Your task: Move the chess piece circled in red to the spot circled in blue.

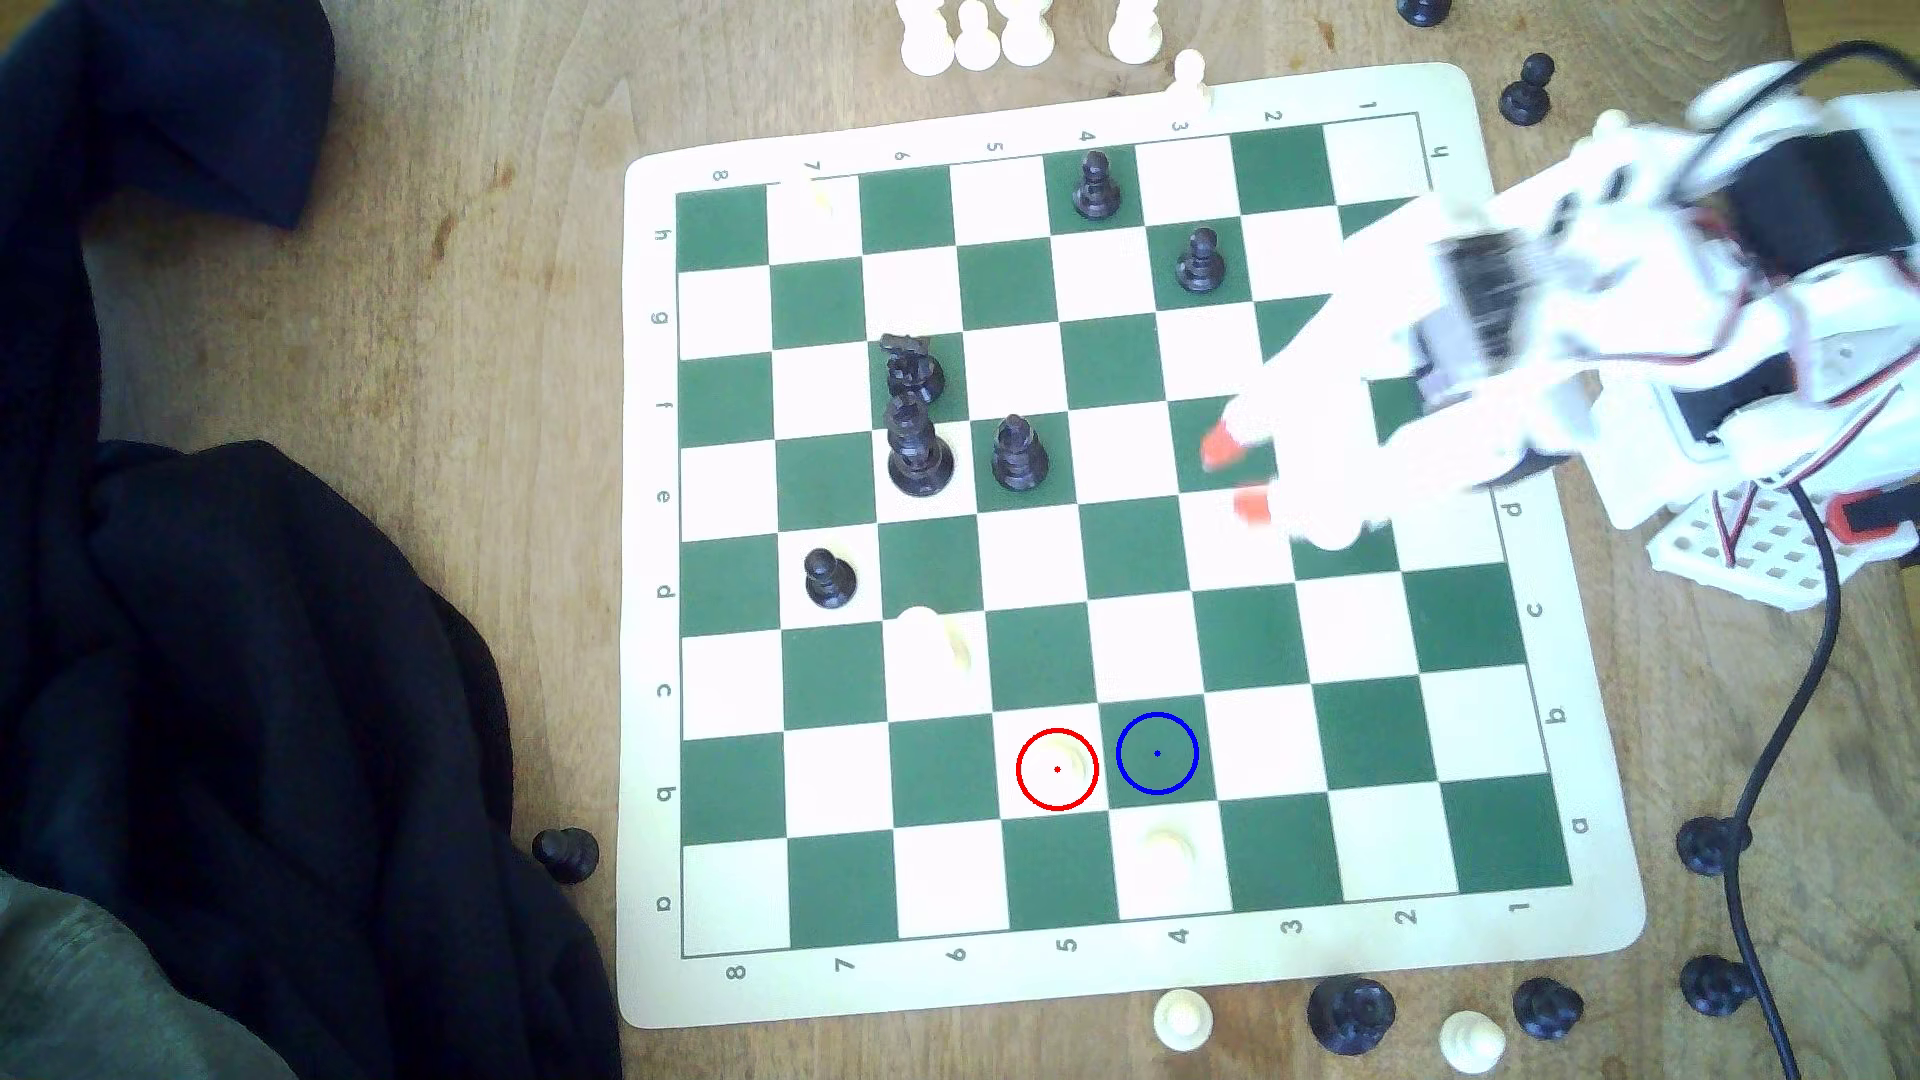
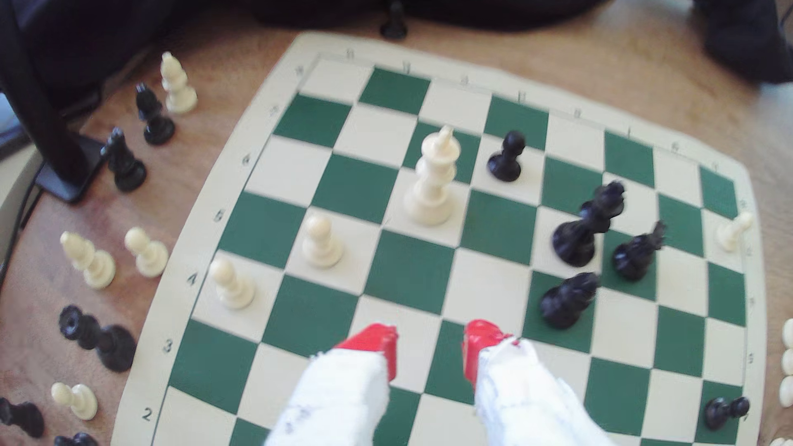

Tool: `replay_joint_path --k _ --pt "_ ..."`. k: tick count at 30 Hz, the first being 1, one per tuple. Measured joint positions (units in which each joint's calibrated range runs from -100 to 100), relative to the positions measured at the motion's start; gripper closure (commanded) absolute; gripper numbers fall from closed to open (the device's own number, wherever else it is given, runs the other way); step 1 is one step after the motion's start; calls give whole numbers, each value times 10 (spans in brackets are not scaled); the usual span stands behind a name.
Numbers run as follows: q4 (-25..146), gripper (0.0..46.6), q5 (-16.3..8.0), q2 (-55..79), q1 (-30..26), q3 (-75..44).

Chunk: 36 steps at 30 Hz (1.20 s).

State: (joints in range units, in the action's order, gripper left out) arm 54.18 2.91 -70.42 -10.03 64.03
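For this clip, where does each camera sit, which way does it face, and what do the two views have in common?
Exterior view: above the table, looking almost straight down at the chessboard; the white arm reaches in from the exterior view's right, its gripper over the board.
Wrist view: mounted behind the gripper, looking forward and down across the board; the red-tipped fingers stand apart.
Shared: the board, the chess piece, the tall white piece.

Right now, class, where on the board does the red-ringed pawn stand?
In the exterior view the pawn stands on a white square in the second row from the board's near edge, with the blue-ringed spot adjoining on that view's right.
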Motion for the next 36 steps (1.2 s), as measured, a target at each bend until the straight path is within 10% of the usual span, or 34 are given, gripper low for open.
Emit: replay_joint_path --k 36 --pt "-90 330 -51 638 -77 -329"
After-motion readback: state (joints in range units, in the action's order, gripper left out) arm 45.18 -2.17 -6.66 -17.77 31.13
